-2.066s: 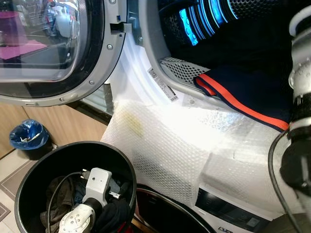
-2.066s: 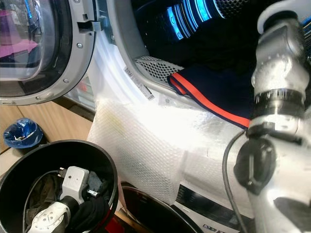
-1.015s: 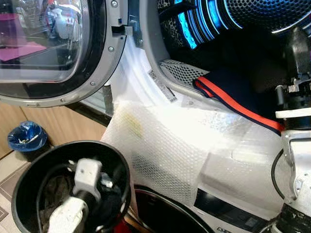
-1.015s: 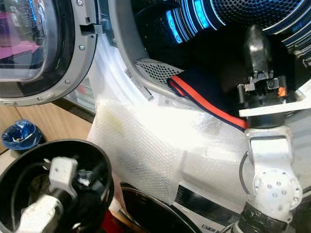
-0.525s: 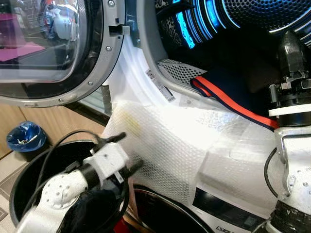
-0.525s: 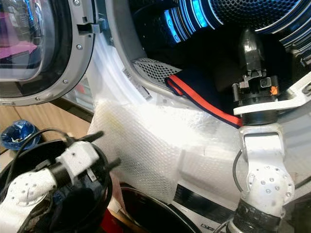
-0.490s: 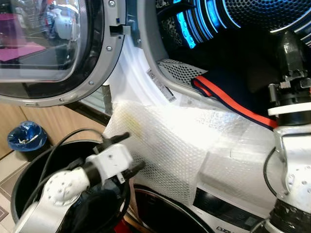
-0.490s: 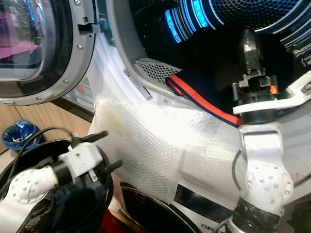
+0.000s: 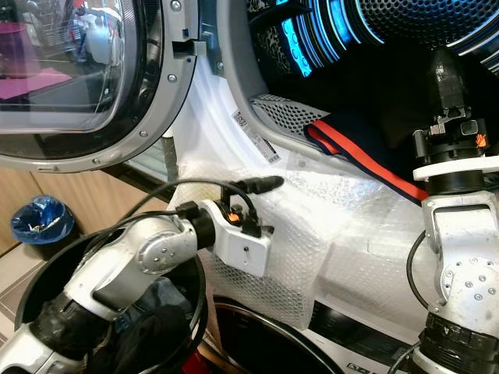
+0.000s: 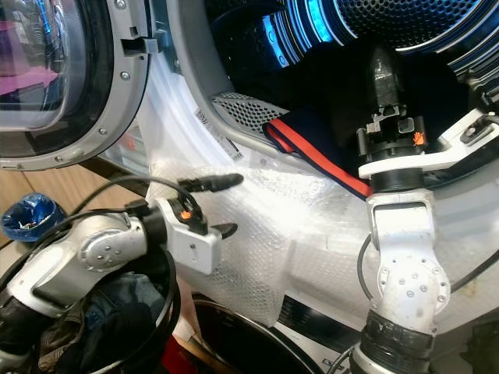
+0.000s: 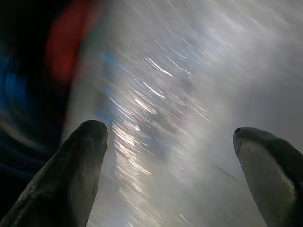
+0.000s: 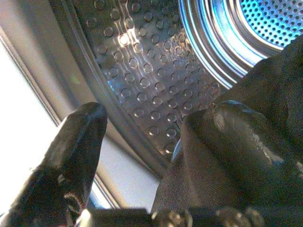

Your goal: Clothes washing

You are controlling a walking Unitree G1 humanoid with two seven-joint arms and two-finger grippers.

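Loading the drum (image 9: pixel 405 31), I hold my right gripper (image 12: pixel 156 142) spread inside against dark cloth, the red-trimmed garment (image 9: pixel 366 156) draped over the rim, while my empty, open left gripper (image 9: pixel 261 204) should rise from the basket (image 9: pixel 47 273) squarely.

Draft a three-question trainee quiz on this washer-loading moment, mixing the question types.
1. True or false: the left hand is holding a garment.
2. The navy garment with the red stripe lies: A) on the floor, B) over the rim of the washer opening, C) on the open door.
3. Fill in: the right hand is inside the washer's ____.
Key: 1 false, it is open and empty; 2 B; 3 drum.
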